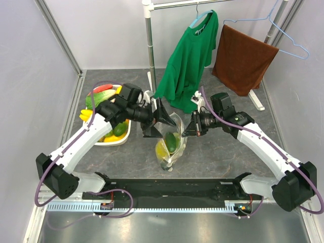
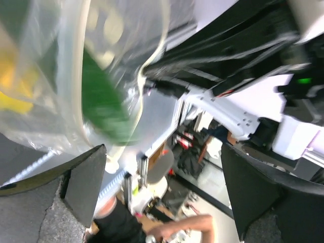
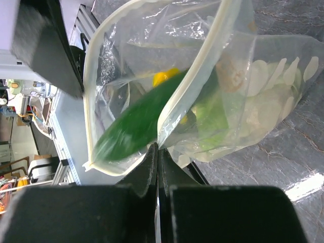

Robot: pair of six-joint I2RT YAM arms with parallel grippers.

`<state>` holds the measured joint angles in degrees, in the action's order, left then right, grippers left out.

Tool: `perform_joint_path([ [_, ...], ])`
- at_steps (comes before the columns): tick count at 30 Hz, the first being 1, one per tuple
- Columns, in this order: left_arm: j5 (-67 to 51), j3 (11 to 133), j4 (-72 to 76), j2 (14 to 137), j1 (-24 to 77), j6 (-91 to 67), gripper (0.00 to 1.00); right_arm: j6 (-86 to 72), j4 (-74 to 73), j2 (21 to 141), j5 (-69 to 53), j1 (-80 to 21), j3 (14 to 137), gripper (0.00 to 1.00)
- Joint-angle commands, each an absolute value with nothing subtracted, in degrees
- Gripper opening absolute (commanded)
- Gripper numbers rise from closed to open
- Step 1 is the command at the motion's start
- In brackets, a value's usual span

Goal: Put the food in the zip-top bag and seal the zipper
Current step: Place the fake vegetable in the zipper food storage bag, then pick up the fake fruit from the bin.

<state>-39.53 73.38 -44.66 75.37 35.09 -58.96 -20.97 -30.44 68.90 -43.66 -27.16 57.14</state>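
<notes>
The clear dotted zip-top bag (image 1: 171, 147) hangs open above the table. My right gripper (image 1: 186, 132) is shut on its rim, and in the right wrist view (image 3: 158, 147) the jaws pinch the whitish zipper strip (image 3: 197, 76). A green cucumber (image 3: 136, 121), blurred, lies in the bag's mouth beside a yellow piece (image 3: 164, 77) and a pale-green piece (image 3: 212, 116). My left gripper (image 1: 161, 124) is open and empty just left of the bag's mouth. In the left wrist view (image 2: 163, 152) the bag (image 2: 61, 101) and the blurred green food (image 2: 104, 98) are at upper left.
A white tray (image 1: 124, 137) with several more toy fruits and vegetables (image 1: 104, 98) sits at the left. A green shirt (image 1: 190, 55) and a brown towel (image 1: 243, 58) hang on a rack at the back. Grey walls close both sides.
</notes>
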Motion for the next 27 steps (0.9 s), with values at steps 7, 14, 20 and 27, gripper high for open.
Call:
perform_joint_path([
  [7,-39.64,82.7,-42.79,67.25,21.72,-30.18,1.0,-24.34,-28.39,66.27,-49.65,-27.42,61.69,0.0],
  [14,-23.32,82.97,-55.17,61.61,17.84,10.85,1.0,-24.79,-28.65,65.48,-48.78,-27.42,61.35,0.0],
  [20,-19.17,78.15,-66.96,64.77,16.17,35.56,0.93,-23.91,-28.39,67.23,-48.16,-27.42,60.03,0.0],
  [27,-11.08,73.57,-63.38,73.47,16.0,35.33,0.78,-23.73,-28.39,67.59,-48.16,-27.42,59.5,0.0],
])
